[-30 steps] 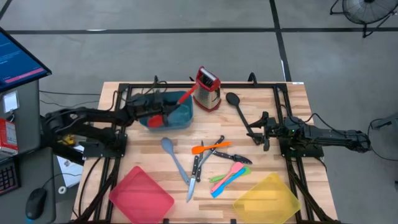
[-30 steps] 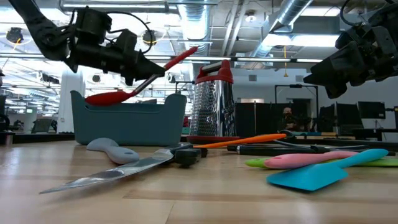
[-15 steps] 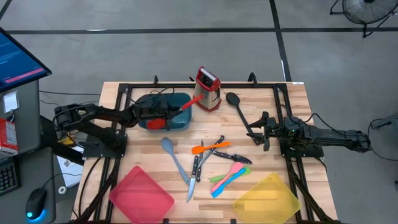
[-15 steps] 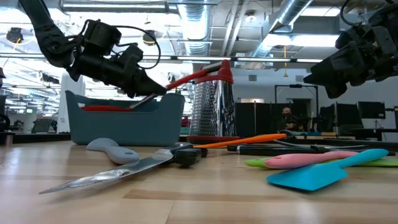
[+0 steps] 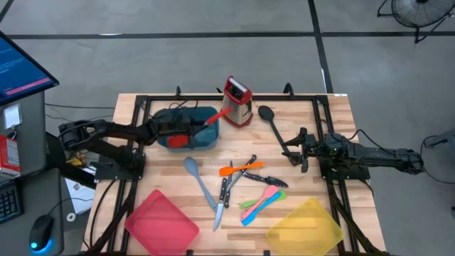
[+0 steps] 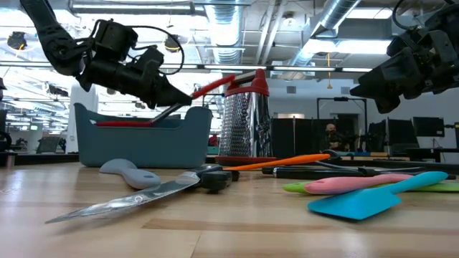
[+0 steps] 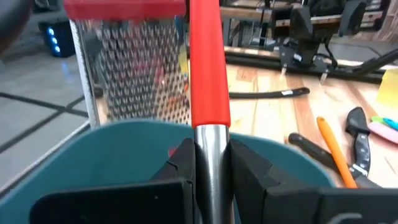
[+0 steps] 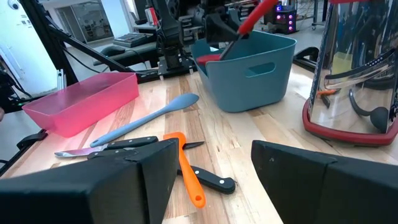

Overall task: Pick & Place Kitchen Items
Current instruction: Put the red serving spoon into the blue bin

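Right now the left tool (image 6: 172,100) is squeezing the steel neck of the red spoon (image 5: 190,128). The spoon's bowl sits down in the teal tray (image 5: 206,137), and its red handle sticks up over the rim toward the grater (image 5: 237,102). If it lets go crooked, the long handle could bump the grater. The right tool (image 5: 297,148) waits open over the counter (image 5: 178,178), beside the black ladle (image 5: 274,126).

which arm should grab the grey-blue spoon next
Right, probably. The right gripper hangs open and empty beside the utensil pile, while the left gripper is shut on the red spoon over the teal bin. The grey-blue spoon lies in front of the teal bin.
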`<state>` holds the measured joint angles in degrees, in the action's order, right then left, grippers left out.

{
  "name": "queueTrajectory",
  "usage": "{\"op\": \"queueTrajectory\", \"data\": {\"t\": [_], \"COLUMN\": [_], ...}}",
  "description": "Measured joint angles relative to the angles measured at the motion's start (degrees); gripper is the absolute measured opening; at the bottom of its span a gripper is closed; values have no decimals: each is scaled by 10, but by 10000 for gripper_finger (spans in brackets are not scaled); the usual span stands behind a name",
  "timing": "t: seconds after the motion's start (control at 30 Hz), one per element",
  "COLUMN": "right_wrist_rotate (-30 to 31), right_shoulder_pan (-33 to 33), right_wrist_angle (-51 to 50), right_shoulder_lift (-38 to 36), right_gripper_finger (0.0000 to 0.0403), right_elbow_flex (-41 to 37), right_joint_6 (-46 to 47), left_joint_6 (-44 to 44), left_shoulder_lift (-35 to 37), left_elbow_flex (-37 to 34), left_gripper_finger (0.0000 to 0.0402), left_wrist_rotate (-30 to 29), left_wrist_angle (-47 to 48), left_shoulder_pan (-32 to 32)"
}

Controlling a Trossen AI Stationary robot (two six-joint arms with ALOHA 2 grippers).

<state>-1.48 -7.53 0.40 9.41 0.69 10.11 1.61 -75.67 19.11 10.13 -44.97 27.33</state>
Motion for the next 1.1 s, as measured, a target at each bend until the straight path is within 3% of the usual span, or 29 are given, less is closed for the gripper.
{"op": "queueTrajectory", "data": {"t": [0.8,1.1], "right_wrist_rotate": [0,0], "right_shoulder_pan": [0,0], "right_wrist_angle": [0,0], "right_shoulder_lift": [0,0], "right_gripper_finger": [214,214], "right_elbow_flex": [0,0], "right_joint_6": [0,0], "left_joint_6": [91,91], "left_shoulder_lift": [-37,-37], "left_elbow_flex": [0,0], "left_gripper_finger": [45,82], "left_wrist_rotate": [-11,-31], "left_wrist_angle": [23,28], "left_shoulder_pan": [5,5]}}
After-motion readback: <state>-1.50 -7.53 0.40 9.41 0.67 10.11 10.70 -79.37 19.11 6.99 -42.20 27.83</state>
